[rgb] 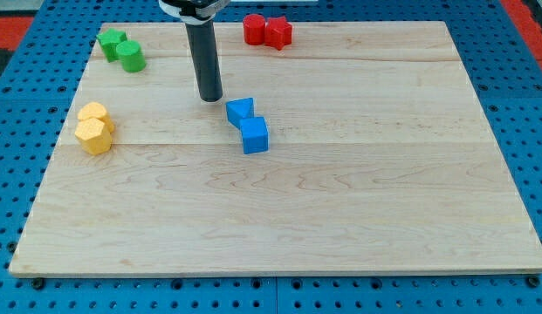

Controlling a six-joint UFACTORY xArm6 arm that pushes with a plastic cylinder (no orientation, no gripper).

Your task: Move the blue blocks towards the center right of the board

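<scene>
Two blue blocks lie touching near the board's middle, a little toward the view's top: a smaller angular blue block [240, 110] and a blue cube [255, 135] just below and right of it. My tip [210, 98] rests on the board just left of the smaller blue block, a small gap apart from it. The dark rod rises from the tip to the view's top edge.
Two green blocks [120, 49] sit at the top left corner. Two yellow blocks [94, 127] sit at the left edge. Two red blocks [267, 30] sit at the top middle. The wooden board [340, 209] lies on a blue perforated table.
</scene>
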